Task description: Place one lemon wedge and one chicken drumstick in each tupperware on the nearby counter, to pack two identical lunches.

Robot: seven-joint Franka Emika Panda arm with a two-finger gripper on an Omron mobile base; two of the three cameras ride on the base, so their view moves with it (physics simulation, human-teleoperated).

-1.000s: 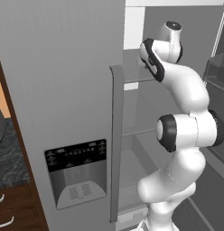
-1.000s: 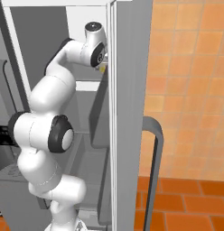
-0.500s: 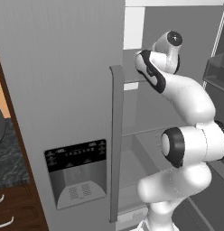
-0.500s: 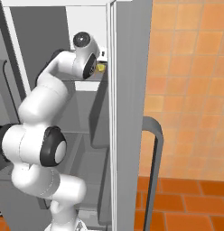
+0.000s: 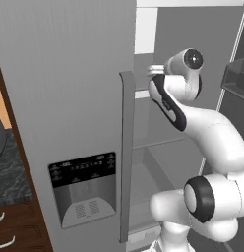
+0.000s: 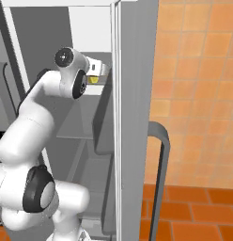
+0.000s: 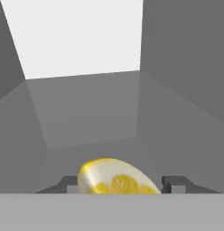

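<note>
Since the earlier frames, the upper arm has swung further into the open fridge (image 5: 84, 74), carrying the gripper (image 6: 100, 74) slightly down to the level of the shelf (image 5: 141, 92) behind the door handle. From the hand view I read the gripper (image 7: 118, 184) as straddling the lemon wedge (image 7: 114, 177): one dark fingertip at about 8 o'clock of it, the other at 4 o'clock, closed on it from both sides, holding it. I judge the chief risk to be the wedge squirting out as the jaws carry it by its curved, tapered skin, or rolling toward the back wall at 12 o'clock. A second risk: the wrist clipping the shelf edge on withdrawal. The lemon wedge (image 6: 94, 80) lies on its side, pale yellow rind uppermost, segmented flesh facing the camera.
</note>
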